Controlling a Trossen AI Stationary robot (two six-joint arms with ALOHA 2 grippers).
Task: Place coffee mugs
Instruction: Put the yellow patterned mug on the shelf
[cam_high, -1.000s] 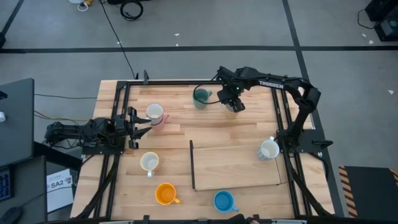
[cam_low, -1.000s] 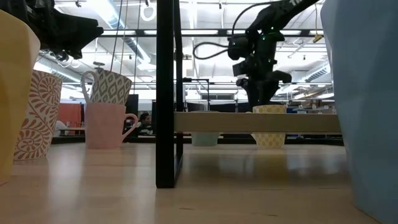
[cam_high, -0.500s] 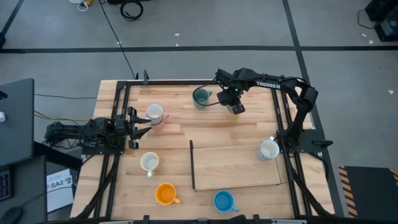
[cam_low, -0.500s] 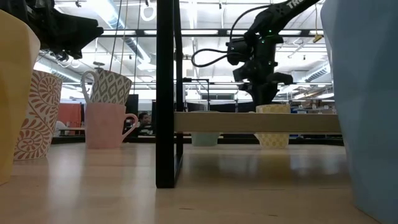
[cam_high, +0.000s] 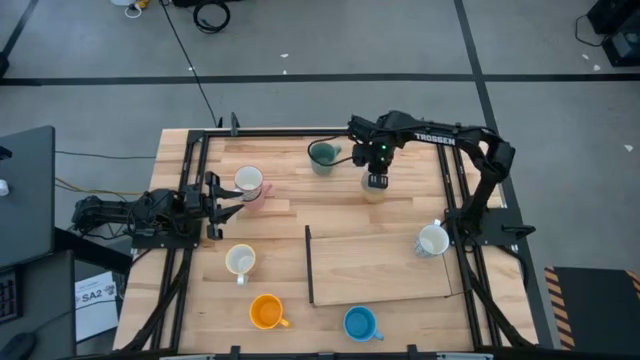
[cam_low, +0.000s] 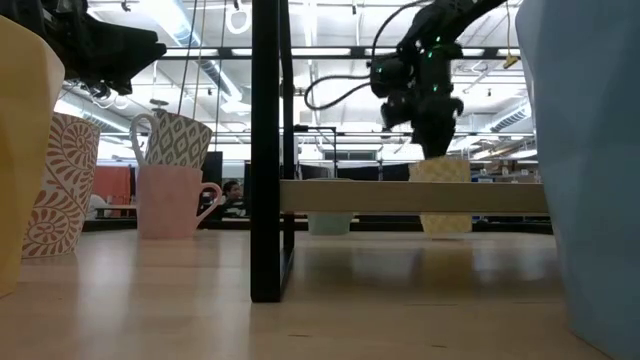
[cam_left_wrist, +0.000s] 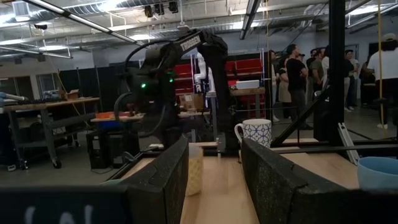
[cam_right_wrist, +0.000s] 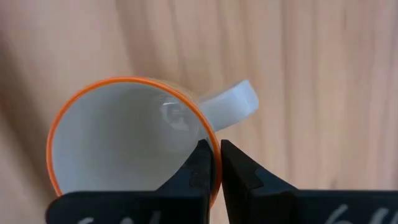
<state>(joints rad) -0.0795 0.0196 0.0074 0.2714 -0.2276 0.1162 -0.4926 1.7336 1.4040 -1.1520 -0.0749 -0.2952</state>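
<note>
A cream mug with an orange rim (cam_right_wrist: 134, 146) stands on the far half of the table, right of a dark green mug (cam_high: 323, 155). My right gripper (cam_high: 373, 180) points down over it and is shut on its wall; in the low view it shows as a pale patterned mug (cam_low: 441, 200) under the gripper (cam_low: 437, 150). My left gripper (cam_high: 225, 195) waits open at the table's left side, close to a pink mug (cam_low: 170, 200) that carries a patterned mug (cam_low: 175, 140) on top. My right gripper pinches the mug's wall at the rim (cam_right_wrist: 208, 134), right beside the root of the handle (cam_right_wrist: 230, 106). One finger (cam_right_wrist: 200, 165) is inside the cup and the other (cam_right_wrist: 236, 168) outside. The fingers come from above, pointing down. The mug stays upright; whether its base is on the table, I cannot tell.
A low wooden board (cam_high: 385, 265) with a black upright (cam_high: 308, 265) at its left end lies near the table's middle. A white mug (cam_high: 432, 241) stands at the right, another white mug (cam_high: 240, 261), an orange mug (cam_high: 266, 312) and a blue mug (cam_high: 360, 323) toward the near edge.
My right gripper has rolled about its downward line, shifted a little toward the near edge, and shut on the cream mug's rim. The mug has moved slightly with it.
</note>
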